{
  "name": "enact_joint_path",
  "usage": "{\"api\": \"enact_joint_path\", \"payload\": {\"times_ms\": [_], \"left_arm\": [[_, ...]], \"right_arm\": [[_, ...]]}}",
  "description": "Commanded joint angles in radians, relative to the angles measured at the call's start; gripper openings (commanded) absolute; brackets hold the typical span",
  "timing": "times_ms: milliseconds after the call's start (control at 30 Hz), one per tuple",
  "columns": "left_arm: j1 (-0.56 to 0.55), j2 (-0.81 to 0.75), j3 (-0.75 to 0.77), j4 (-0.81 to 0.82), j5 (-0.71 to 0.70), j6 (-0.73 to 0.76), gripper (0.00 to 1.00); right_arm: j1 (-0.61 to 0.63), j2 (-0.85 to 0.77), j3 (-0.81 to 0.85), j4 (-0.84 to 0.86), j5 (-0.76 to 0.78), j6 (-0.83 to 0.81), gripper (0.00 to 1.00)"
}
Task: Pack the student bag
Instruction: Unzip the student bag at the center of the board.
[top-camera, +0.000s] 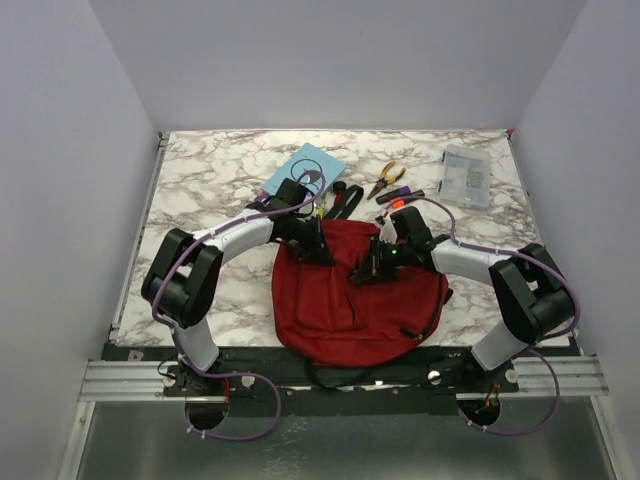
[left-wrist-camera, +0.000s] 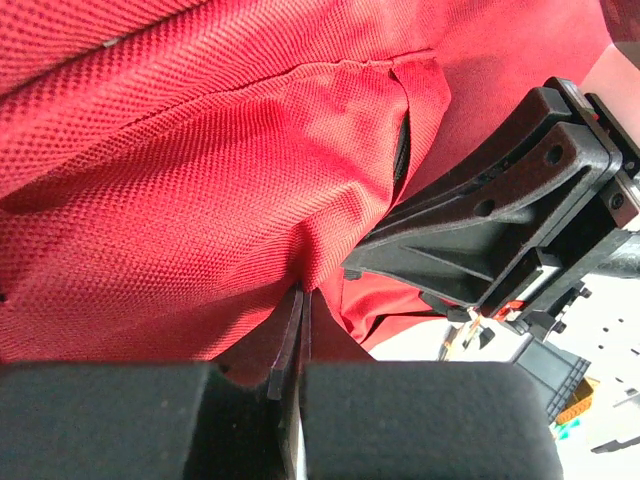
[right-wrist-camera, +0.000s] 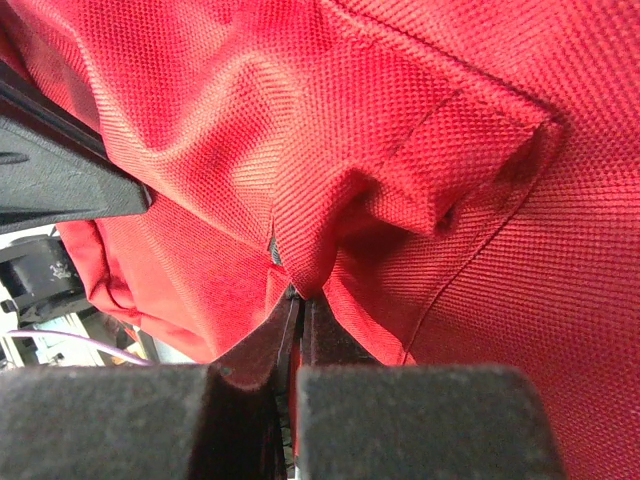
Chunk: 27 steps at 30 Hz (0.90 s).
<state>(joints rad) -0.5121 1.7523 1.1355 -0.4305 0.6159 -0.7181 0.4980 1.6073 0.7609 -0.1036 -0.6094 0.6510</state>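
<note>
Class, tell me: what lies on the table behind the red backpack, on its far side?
A blue booklet, orange-handled pliers and a clear plastic box. The backpack covers whatever lies beneath it.

Student bag (top-camera: 340, 300) interior out of sight

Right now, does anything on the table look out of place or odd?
Nothing looks spilled or damaged. The student bag lies slumped and rumpled, with the left gripper and the right gripper each shut on a pinched fold of its fabric. The pliers beyond it seem an unusual thing beside a school bag.
</note>
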Motion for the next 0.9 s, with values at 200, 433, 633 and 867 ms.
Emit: {"api": "enact_joint_path", "payload": {"times_ms": [200, 433, 633, 867], "left_arm": [[0.003, -0.145, -0.027, 0.068, -0.079, 0.027, 0.38], [-0.076, -0.184, 0.04, -0.024, -0.25, 0.085, 0.8], [-0.153, -0.04, 0.203, -0.184, -0.417, 0.083, 0.77], [-0.17, 0.039, 0.279, -0.23, -0.496, 0.096, 0.69]], "right_arm": [[0.011, -0.028, 0.028, -0.006, 0.024, 0.002, 0.01], [0.011, -0.046, 0.04, -0.007, 0.025, -0.005, 0.01], [0.011, -0.056, 0.034, 0.005, 0.015, -0.003, 0.01], [0.01, -0.063, 0.006, 0.045, -0.002, 0.007, 0.01]]}}
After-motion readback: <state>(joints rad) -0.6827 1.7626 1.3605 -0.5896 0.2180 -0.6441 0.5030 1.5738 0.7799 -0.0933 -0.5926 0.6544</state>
